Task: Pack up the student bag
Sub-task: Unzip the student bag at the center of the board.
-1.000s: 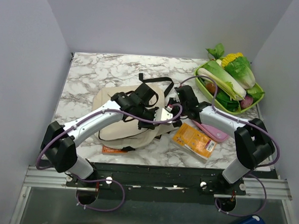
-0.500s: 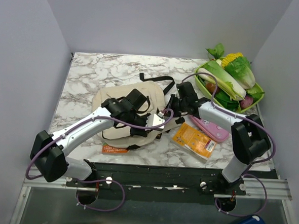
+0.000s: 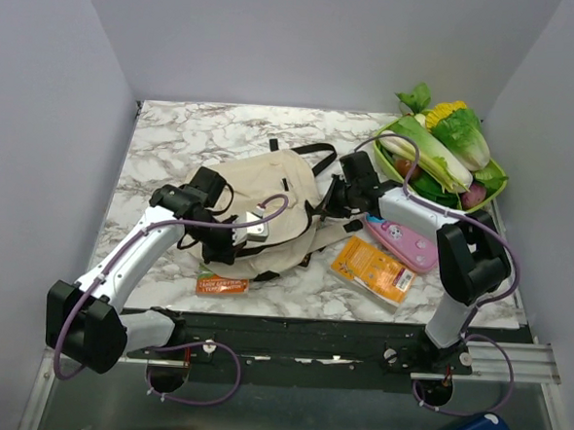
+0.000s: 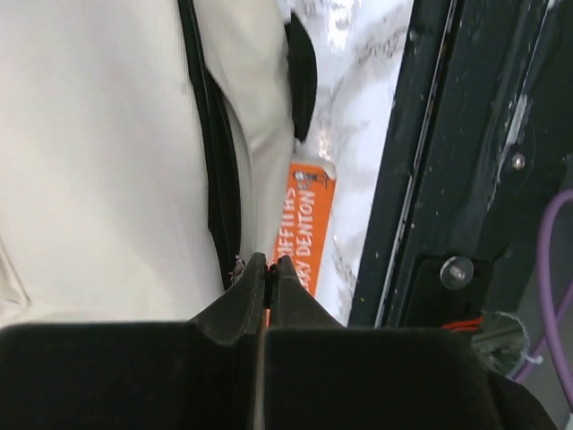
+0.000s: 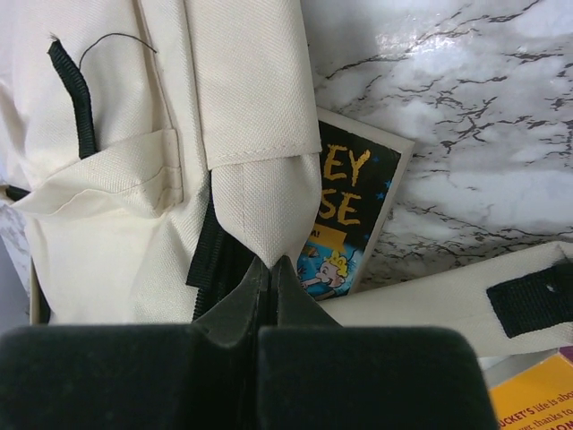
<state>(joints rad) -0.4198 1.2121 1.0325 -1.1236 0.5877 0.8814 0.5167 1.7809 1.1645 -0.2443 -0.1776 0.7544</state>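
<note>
The student bag, cream fabric with black trim, lies flat mid-table. My left gripper sits at its near-left edge. In the left wrist view its fingers are shut beside the black zipper line of the bag, and I cannot tell whether anything is pinched. Just beyond the tips lies an orange book. My right gripper is at the bag's right side, shut on a cream fabric tab of the bag. A black-covered book pokes out from under the bag.
The orange book lies by the near edge. A yellow-orange book and a pink case lie right of the bag. A green tray of vegetables stands at the back right. The dark rail borders the near edge.
My left arm has swung left and nearer, off the top of the bag to its near-left edge. The bag now lies uncovered and spread out. My right gripper kept its hold at the right side.
</note>
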